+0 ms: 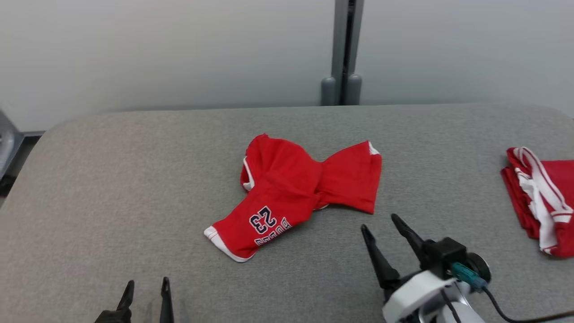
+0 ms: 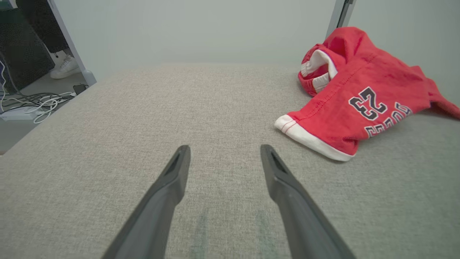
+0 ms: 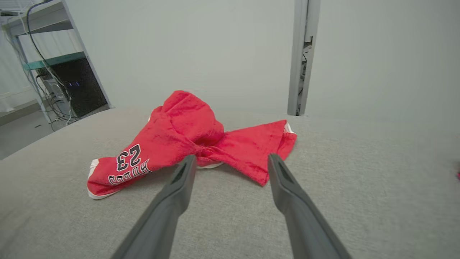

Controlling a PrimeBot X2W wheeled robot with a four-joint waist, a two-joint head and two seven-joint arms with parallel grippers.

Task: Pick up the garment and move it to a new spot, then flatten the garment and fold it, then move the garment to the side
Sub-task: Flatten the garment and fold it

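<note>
The garment [image 1: 291,193] is a pair of red shorts with white hems and a dark "23", lying crumpled and twisted at the middle of the grey table [image 1: 134,188]. My right gripper [image 1: 380,223] stands open just off its near right edge, nothing between its fingers. In the right wrist view the garment [image 3: 187,144] lies right beyond the right gripper [image 3: 230,162]. My left gripper [image 1: 148,285] is open at the table's front, well short of the garment. In the left wrist view the garment [image 2: 363,97] sits to the upper right of the left gripper [image 2: 224,151].
A second red and white cloth [image 1: 542,197], folded, lies at the table's right edge. A grey post [image 1: 343,54] stands behind the table against a pale wall. Off the table's left, cables [image 2: 32,104] lie on the floor and a person's shoe [image 2: 64,68] shows.
</note>
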